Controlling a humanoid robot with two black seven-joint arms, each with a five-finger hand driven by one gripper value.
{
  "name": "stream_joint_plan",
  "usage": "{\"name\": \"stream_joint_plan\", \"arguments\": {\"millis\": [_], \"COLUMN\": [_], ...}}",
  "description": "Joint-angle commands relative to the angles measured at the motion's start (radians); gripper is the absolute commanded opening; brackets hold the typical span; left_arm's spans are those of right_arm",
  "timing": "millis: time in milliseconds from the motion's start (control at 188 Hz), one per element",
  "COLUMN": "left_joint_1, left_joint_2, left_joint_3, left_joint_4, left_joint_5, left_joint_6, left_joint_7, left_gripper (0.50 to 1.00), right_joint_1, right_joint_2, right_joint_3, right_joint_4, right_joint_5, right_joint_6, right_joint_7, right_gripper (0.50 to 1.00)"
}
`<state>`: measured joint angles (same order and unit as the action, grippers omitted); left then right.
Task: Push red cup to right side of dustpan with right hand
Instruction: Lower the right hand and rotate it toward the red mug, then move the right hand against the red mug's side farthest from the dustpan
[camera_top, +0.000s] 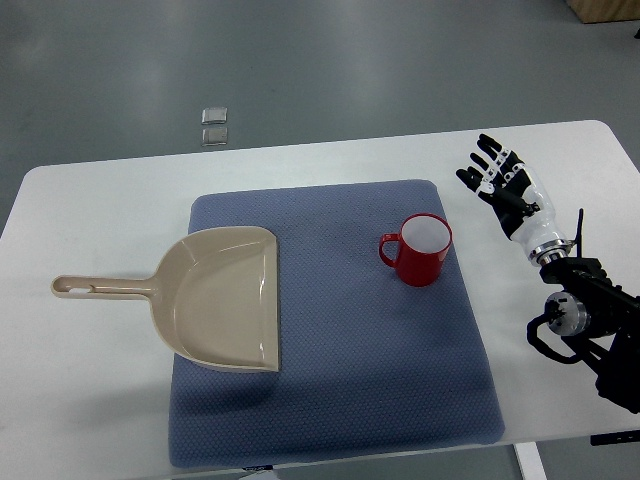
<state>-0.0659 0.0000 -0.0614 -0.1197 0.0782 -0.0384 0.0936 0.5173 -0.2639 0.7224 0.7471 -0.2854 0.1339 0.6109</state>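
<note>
We logged the right robot hand (497, 178) over the bare counter (90, 200), off the right edge of the blue mat (340, 400). Its fingers were spread and relaxed and held nothing; the arm came in from the picture's right edge. The left arm was out of view.

The red cup (423, 253) stood upright on the mat, to the left of the robot hand and a little nearer the robot, with a clear gap between them: no contact. Its handle pointed away from the robot hand, toward the dustpan (222, 300). The dustpan lay further left again, on the mat's left part, its open mouth facing the cup and its handle reaching out over the counter.

Progress, as we judged it: the cup already sat on the right of the dustpan, though well apart from it, with open mat between them. We saw nothing to show that a push was in hand. If the aim was to bring the cup close beside the dustpan's right edge, that leftward push was all left to do, and the robot hand sat on the correct side for it.

Two small clear objects (214, 125) lay on the floor beyond the counter, not involved.
</note>
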Motion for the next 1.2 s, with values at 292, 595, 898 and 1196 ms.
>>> {"name": "stream_joint_plan", "arguments": {"millis": [292, 595, 898, 1196], "left_joint_1": [0.0, 0.0, 0.0, 0.0], "left_joint_2": [0.0, 0.0, 0.0, 0.0], "left_joint_3": [0.0, 0.0, 0.0, 0.0], "left_joint_4": [0.0, 0.0, 0.0, 0.0], "left_joint_5": [0.0, 0.0, 0.0, 0.0], "left_joint_6": [0.0, 0.0, 0.0, 0.0], "left_joint_7": [0.0, 0.0, 0.0, 0.0], "left_gripper": [1.0, 1.0, 1.0, 1.0], "right_joint_1": [-0.071, -0.091, -0.125, -0.134], "right_joint_2": [-0.075, -0.113, -0.146, -0.129], "right_joint_3": [0.0, 0.002, 0.003, 0.003], "right_joint_4": [0.012, 0.066, 0.149, 0.155], "right_joint_5": [-0.146, -0.202, -0.359, -0.402], "right_joint_6": [0.131, 0.15, 0.153, 0.131], "right_joint_7": [0.0, 0.0, 0.0, 0.0], "right_gripper": [0.926, 0.926, 0.926, 0.926]}}
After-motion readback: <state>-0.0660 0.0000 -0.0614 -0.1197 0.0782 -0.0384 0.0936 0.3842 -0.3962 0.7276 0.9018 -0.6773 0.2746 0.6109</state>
